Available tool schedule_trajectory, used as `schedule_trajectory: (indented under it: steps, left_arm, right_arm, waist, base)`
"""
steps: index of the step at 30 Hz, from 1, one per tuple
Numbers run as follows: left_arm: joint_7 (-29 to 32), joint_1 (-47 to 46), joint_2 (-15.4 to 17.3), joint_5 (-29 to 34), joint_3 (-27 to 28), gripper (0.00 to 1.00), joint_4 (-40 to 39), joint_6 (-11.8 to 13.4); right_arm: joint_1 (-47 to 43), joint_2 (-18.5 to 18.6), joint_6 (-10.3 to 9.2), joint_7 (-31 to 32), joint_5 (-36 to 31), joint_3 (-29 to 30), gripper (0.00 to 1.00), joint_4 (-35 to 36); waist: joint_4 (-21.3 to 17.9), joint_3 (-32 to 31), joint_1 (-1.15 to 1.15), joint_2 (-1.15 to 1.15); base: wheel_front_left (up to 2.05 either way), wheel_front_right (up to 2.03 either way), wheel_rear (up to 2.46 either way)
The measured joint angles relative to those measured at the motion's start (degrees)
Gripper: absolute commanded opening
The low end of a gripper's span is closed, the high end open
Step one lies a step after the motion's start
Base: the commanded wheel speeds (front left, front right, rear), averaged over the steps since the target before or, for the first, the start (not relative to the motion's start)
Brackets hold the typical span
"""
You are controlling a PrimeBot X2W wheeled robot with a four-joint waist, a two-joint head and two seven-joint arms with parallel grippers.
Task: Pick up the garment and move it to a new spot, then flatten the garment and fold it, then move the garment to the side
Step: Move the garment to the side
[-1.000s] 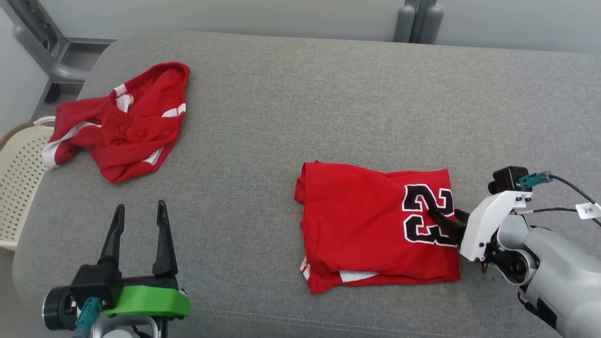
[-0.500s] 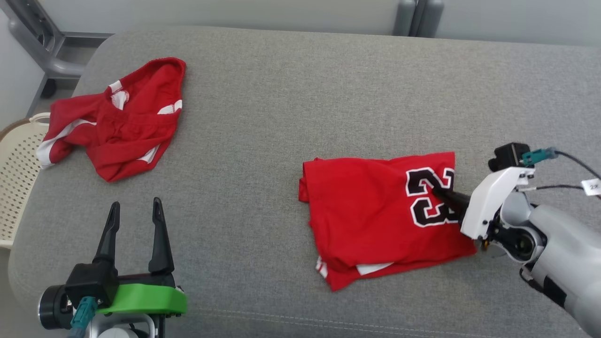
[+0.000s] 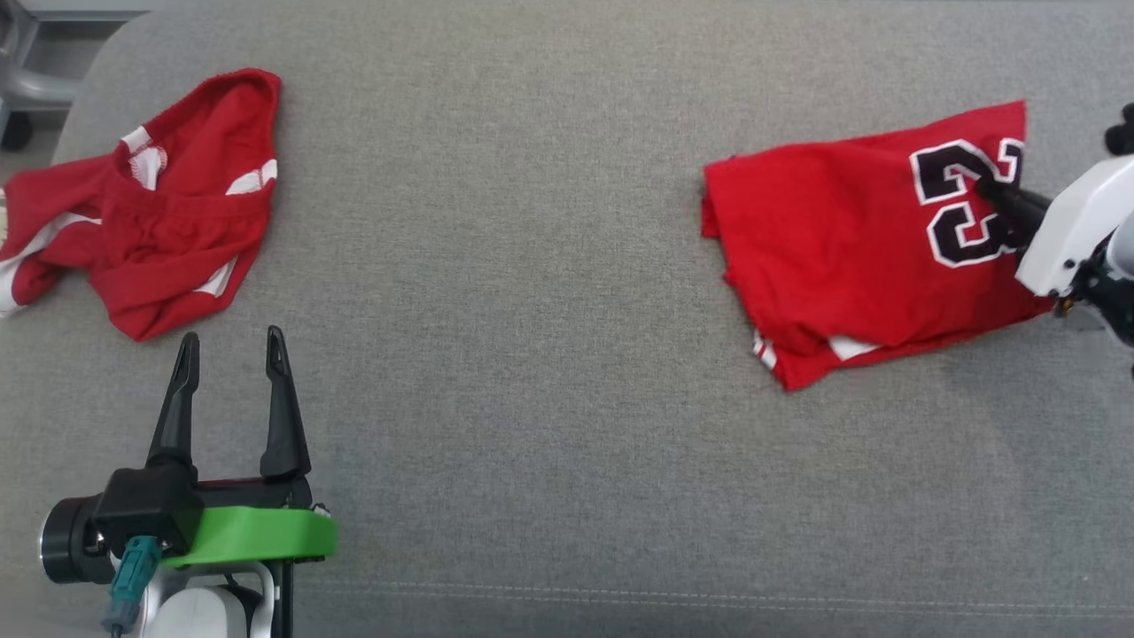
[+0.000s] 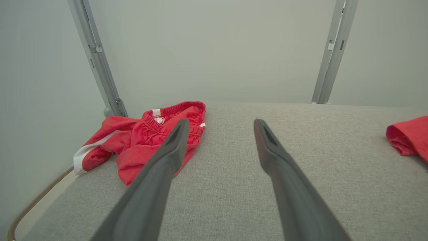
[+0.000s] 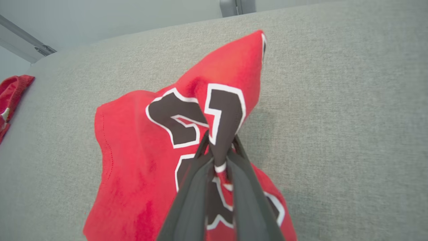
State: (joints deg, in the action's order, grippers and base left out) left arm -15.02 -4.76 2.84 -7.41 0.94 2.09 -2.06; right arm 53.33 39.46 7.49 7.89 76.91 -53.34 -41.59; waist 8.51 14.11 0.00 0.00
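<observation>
Jersey (image 3: pixel 833 239) — folded — pinched by right gripper (image 3: pixel 990 189).

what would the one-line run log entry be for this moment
step: move aside | right fingers: shut on folded jersey | left fingers: open, empty | shorts: crumpled, far left

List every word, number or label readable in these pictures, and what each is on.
"23": black digits edged in white, on the folded red jersey, partly hidden by the right tool.
White patch in the waistband of the red shorts: too small to read.
</observation>
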Motion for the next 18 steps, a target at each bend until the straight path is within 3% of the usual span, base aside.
schedule_trajectory:
  steps: [10, 18]
  left_arm:
    - [0.0, -1.5, 0.5, 2.4, 2.8, 1.0, -1.9, -1.4]
    - [0.0, -1.7, 1.6, 3.5, 3.9, 1.0, -3.9, -1.7]
  right_arm:
    - [8.9, 7.7, 0.01, 1.7, -1.4, -1.4, 0.0, -4.0]
    - [13.7, 11.0, 0.01, 2.4, -2.7, -2.6, 0.0, -6.6]
  waist:
    - [-2.9, 6.6, 0.01, 0.0]
    - [-4.7, 9.5, 0.01, 0.0]
  base:
    - [0.0, 0.0, 0.0]
    - [0.0, 0.0, 0.0]
